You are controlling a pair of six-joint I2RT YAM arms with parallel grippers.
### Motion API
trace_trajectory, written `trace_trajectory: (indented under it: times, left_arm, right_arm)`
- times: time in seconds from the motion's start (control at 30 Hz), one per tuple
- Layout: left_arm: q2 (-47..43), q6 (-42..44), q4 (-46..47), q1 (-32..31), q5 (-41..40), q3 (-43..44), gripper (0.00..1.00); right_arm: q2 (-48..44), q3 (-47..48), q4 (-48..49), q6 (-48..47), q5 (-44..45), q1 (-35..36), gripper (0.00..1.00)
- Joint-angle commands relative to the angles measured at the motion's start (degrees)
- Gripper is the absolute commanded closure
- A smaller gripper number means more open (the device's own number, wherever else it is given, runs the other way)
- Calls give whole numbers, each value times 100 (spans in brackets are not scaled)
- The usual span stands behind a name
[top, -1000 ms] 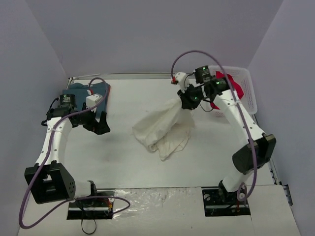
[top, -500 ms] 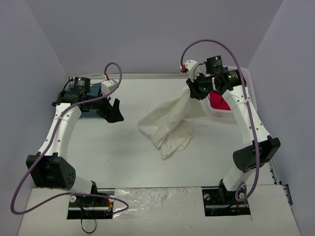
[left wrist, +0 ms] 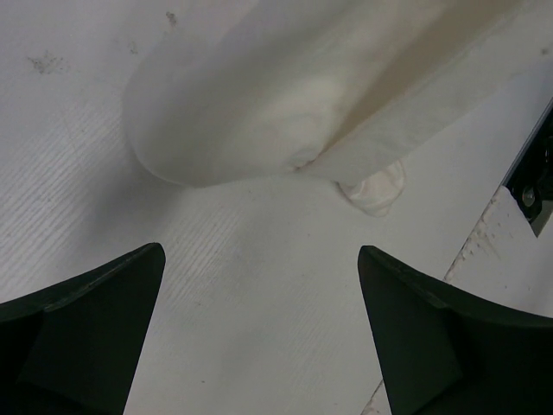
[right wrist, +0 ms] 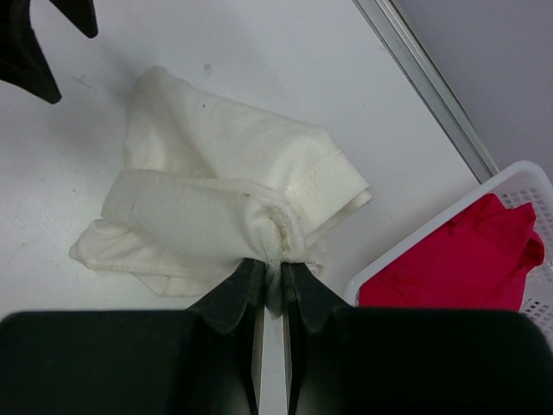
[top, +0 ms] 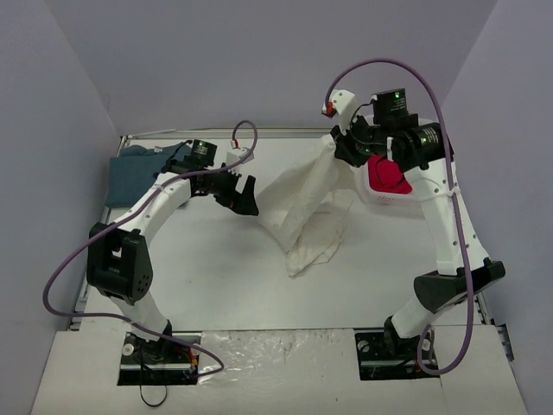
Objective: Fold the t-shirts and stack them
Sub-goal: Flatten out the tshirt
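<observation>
Top view, left gripper (top: 244, 192): fingers wide apart, holding nothing, close beside the cream-white t-shirt (top: 302, 207) at mid-table.
Top view, right gripper (top: 347, 145): raised near the far right; the cream-white t-shirt hangs from it, lower end resting on the table (top: 216, 277).
Top view, other shirts: teal-blue t-shirt (top: 134, 173) at the far left corner; red t-shirt (top: 384, 177) by the right edge.
Left wrist view: fingers (left wrist: 95, 320) spread, bare table between them, cream cloth ahead, untouched.
Right wrist view: fingers pinched together on a bunched hem of the cream-white t-shirt; red t-shirt lies in the basket (right wrist: 518, 177).

Cream t-shirt (top: 302, 201) half-aloft; teal t-shirt (top: 136, 173) flat (far-left)
</observation>
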Motion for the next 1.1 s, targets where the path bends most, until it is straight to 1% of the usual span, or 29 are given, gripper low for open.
trace_trajectory:
  times: [0.0,0.1,0.17,0.2,0.27,0.3,0.33,0.37,0.4,0.43,0.5,0.53,0.57,0.6,0.63,0.67,0.7,0.83,0.87,0.9,0.93,0.97,1.03,1.07]
  left_arm:
    - [-178,-730,917,31,-72,278,6]
    - [-336,-835,831,153,-195,525,6]
    - [-582,-905,769,399,-299,614,6]
    - [-852,-949,830,531,-335,579,6]
    - [-1179,-1072,883,970,-467,368,6]
    - [-1537,-1099,918,1145,-484,272,6]
    - [-1715,-1038,901,1417,-589,80,6]
    - [-1899,-959,814,1533,-799,-18,6]
    - [-2232,-872,813,1621,-836,-123,6]
    - [-2374,-662,778,1726,-871,-351,6]
    - [-2699,-546,768,1745,-863,-589,6]
    - [-2762,-537,830,1736,-715,-712,6]
    - [-2815,-545,1022,1727,-548,-966,6]
    - [-2885,-624,1180,1710,-85,-1107,6]
    - [-2903,-685,1391,1701,163,-1231,6]
    - [-2912,-764,1863,1666,314,-1362,6]
    - [-2903,-809,2015,1518,367,-1555,6]
    - [-2754,-458,2429,955,-19,-1785,6]
    - [-2754,-344,2839,902,-1,-1899,6]
    - [-2762,-422,3104,849,16,-2213,6]
    - [-2745,-570,3411,840,95,-2338,6]
    - [-2606,-781,4015,848,174,-2444,6]
    - [-2464,-1457,4816,831,358,-2891,6]
    - [-2350,-1825,6204,831,524,-3137,6]
  right_arm:
    - [-288,-309,100,11,-216,44,100]
    - [-201,-565,223,-42,-163,79,100]
    - [-17,-566,275,-16,-102,123,100]
    - [54,-505,293,-7,-84,149,100]
    - [326,-391,337,11,21,228,100]
    - [423,-181,355,54,91,376,100]
    - [667,-57,346,63,162,465,100]
    - [800,66,346,63,267,562,100]
    - [923,198,346,72,294,745,100]
    - [1186,486,346,81,346,869,100]
    - [1416,769,346,142,417,1193,100]
    - [1626,1023,337,160,435,1317,100]
    - [1723,1138,346,178,470,1431,100]
    - [1907,1252,346,239,531,1633,100]
    - [1970,1358,346,274,557,1713,100]
    - [2040,1516,337,301,575,1792,100]
    - [2137,1578,337,336,549,1863,100]
    - [2208,1816,337,582,532,2030,100]
    - [2182,1833,329,608,514,2030,100]
    - [2103,1825,329,626,496,2030,100]
    - [2068,1807,320,626,461,2022,100]
    - [2024,1755,311,635,444,2021,100]
    - [1909,1693,302,635,426,2013,100]
    - [1883,1667,285,617,391,2021,100]
